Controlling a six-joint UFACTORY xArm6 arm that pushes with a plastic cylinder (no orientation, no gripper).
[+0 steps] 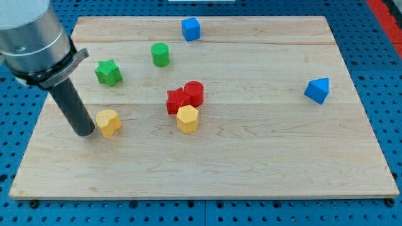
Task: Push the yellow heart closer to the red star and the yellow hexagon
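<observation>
In the camera view, my tip [83, 132] sits on the wooden worktop [264, 163], just left of the yellow heart [108, 122]; it looks like it is touching the heart, but I cannot be sure. There is no pincer here, only the dark rod, and it holds nothing. The red star [176, 100], the red cylinder [195, 93] and the yellow hexagon [187, 118] huddle together well right of the heart. A green star [108, 72] and a green cylinder [160, 54] sit nearer the view's top. A blue cube [191, 29] and another blue block [318, 90] lie far off.
</observation>
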